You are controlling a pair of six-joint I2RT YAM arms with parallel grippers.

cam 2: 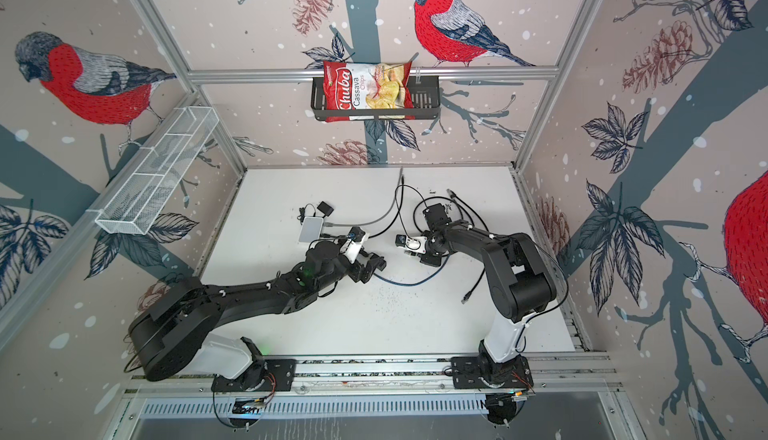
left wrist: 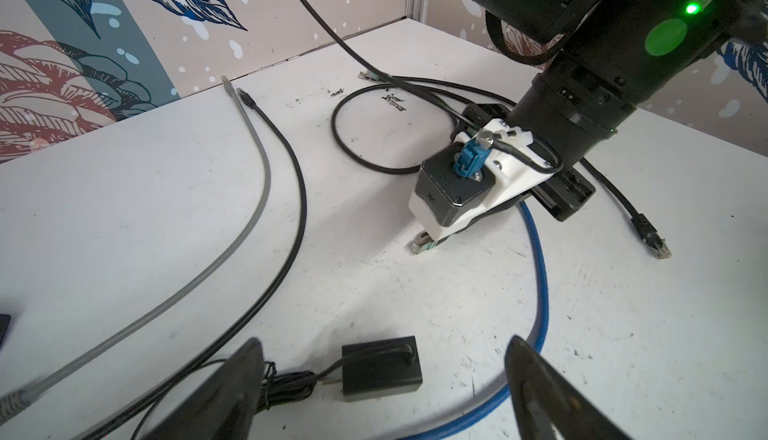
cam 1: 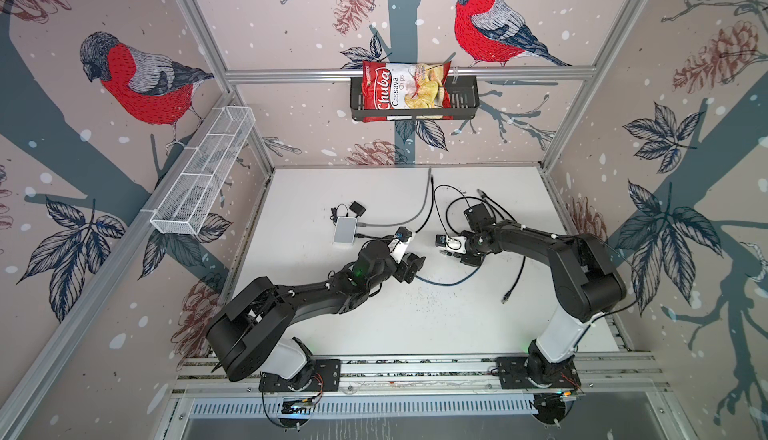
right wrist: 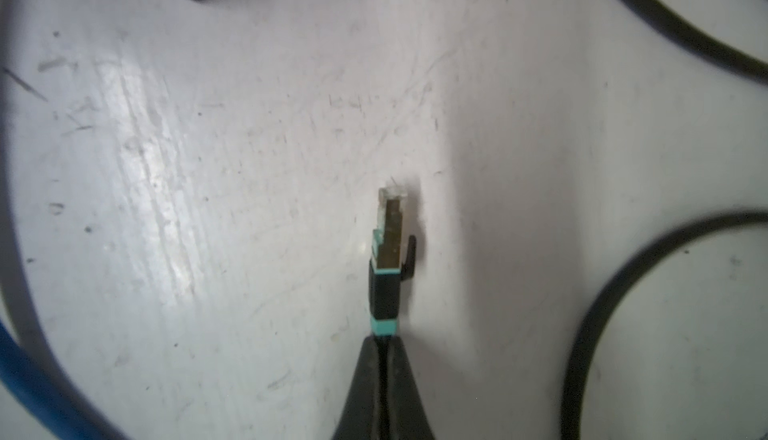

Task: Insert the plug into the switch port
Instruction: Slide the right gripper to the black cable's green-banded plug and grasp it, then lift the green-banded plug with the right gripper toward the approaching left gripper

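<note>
Both top views show the white desk, and on it the white switch lies behind the left end effector, whose fingers are spread wide with nothing in them. A blue cable runs under that end effector. Right wrist view shows the right end effector pressed tight on the neck of the plug, which sticks out past its tips, close to the desk and well apart from the switch.
</note>
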